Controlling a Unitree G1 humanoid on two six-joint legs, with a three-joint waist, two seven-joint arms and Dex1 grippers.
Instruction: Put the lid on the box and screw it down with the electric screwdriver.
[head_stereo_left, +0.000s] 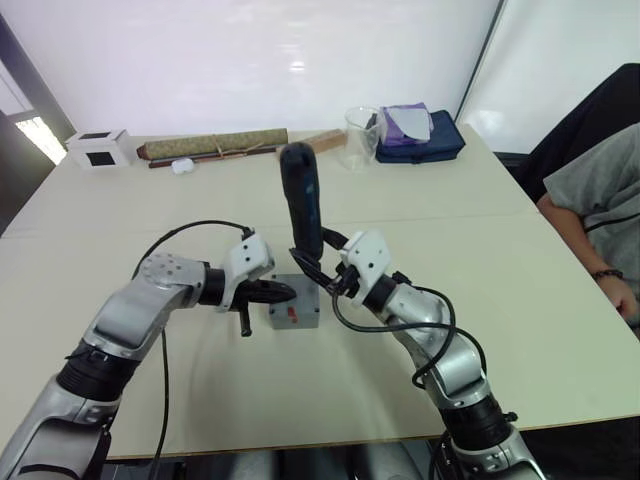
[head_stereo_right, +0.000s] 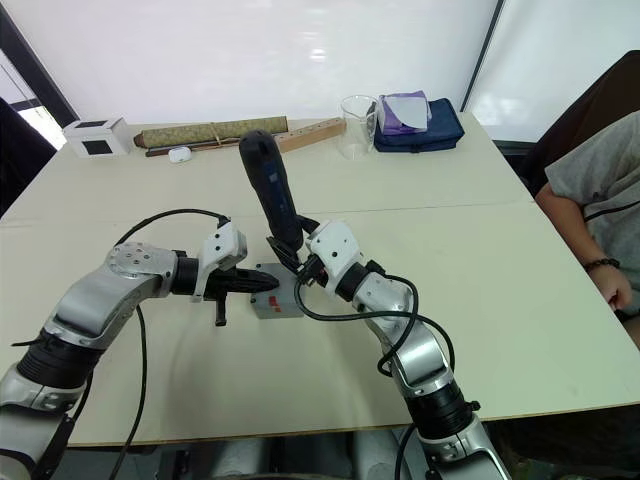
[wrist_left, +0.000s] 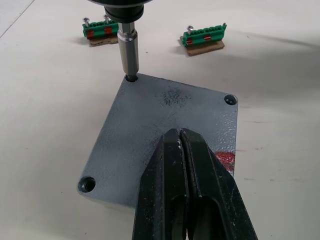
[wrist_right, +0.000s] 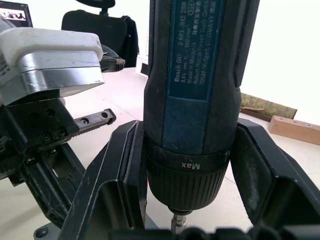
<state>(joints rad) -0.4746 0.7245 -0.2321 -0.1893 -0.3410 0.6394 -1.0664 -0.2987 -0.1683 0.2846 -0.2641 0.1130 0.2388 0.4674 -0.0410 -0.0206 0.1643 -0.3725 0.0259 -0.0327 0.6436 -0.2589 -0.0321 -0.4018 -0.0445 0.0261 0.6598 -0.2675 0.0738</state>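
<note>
lid (wrist_left: 165, 130) seated on box (head_stereo_left: 294, 312), mid-table | right hand (wrist_right: 192, 200) clamps electric screwdriver (head_stereo_left: 301, 205), bit in corner hole | left hand (wrist_left: 185, 187) closed, empty, pressing lid | risk: tilted driver cams out, lid shifts

Grey lid (wrist_left: 165, 135) covers box (head_stereo_left: 296, 316); upright screwdriver (head_stereo_left: 301, 205) bit in corner hole.

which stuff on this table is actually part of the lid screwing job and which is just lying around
In the job:
lid on the box
electric screwdriver, in the right gripper
left gripper, shut over the lid
green terminal blocks, holding the screws

Lying about:
rolled mat
white cube
glass beaker
blue pouch
</note>
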